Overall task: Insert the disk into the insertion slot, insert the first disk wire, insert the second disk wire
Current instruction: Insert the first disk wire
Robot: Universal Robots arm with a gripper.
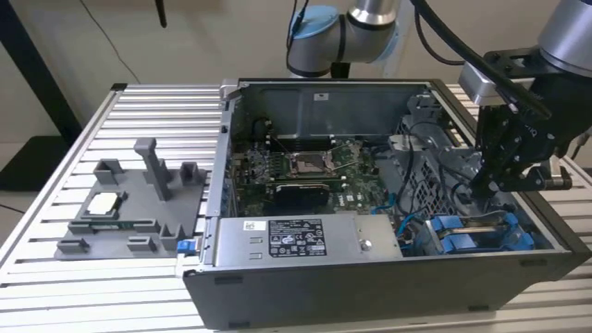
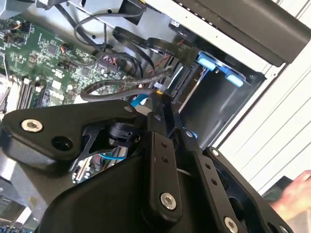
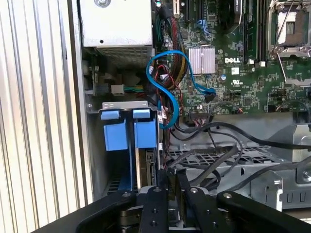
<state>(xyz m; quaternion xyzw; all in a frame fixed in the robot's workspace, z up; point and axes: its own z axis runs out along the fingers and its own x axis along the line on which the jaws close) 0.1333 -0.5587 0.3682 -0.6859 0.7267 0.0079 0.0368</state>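
The open computer case [image 1: 306,291] lies on the slatted table. At the exterior view's right, the insertion slot [image 1: 467,236] shows its bright blue tabs [image 3: 116,133]. What looks like the disk [image 3: 147,167] stands on edge inside it, only a narrow dark edge showing. My gripper [image 1: 481,187] reaches down into the case just above the slot. Its fingers [image 2: 160,145] meet at the tip [image 2: 158,94], shut on the end of a grey sleeved disk wire [image 2: 116,86]. In the first wrist view my gripper [image 3: 170,177] sits right beside the disk's edge.
A grey metal box with a sticker [image 1: 296,239] sits along the case front. The motherboard [image 3: 233,53] and loose blue and black cables [image 3: 167,92] crowd the space by the slot. A dark grey holder tray [image 1: 129,208] stands on the table. A person's hand [image 2: 296,194] is nearby.
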